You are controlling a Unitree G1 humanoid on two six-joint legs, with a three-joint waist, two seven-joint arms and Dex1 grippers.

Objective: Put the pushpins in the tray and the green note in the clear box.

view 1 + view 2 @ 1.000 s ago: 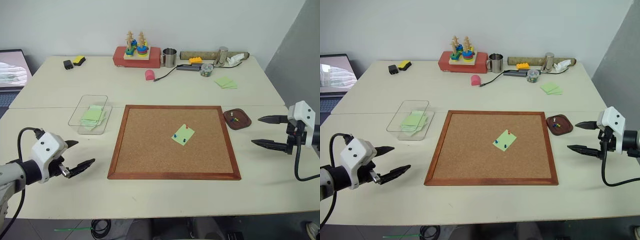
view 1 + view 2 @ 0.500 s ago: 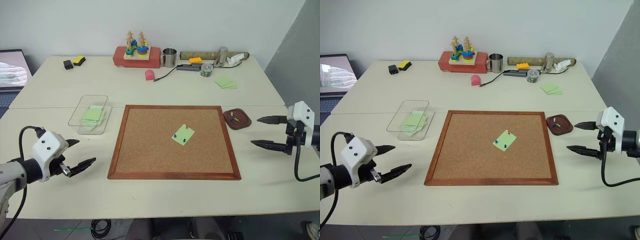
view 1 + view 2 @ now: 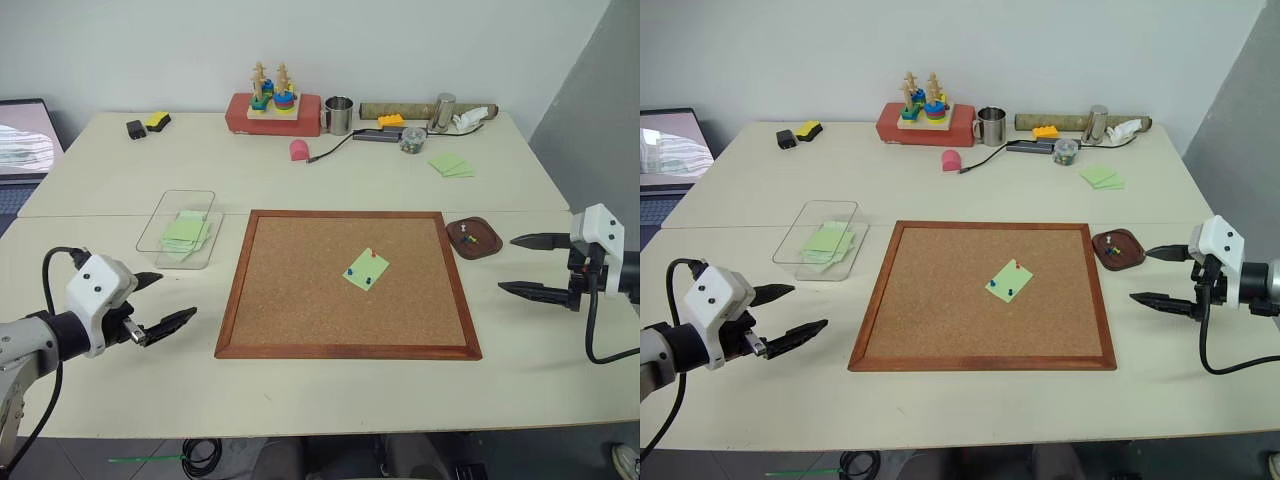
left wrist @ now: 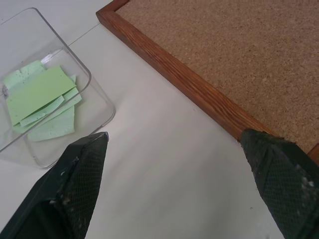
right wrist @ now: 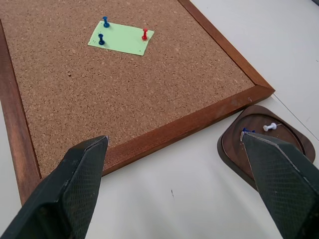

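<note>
The green note [image 3: 366,269] lies on the corkboard, held by one red pushpin [image 5: 144,35] and two blue pushpins [image 5: 105,22]. The small brown tray [image 3: 487,248] sits off the board's right edge with a few pins in it. The clear box [image 3: 188,201] stands left of the board with several green notes inside. My left gripper [image 3: 175,297] hovers open over the table, below the box and left of the board. My right gripper [image 3: 506,264] is open and empty beside the tray, aimed toward the board.
The wood-framed corkboard [image 3: 348,351] takes up the middle of the table. A loose stack of green notes [image 3: 452,165] lies at the back right. Along the far edge stand a red box with a wooden toy [image 3: 275,110], a metal cup [image 3: 339,115] and a cable. A laptop [image 3: 25,135] sits far left.
</note>
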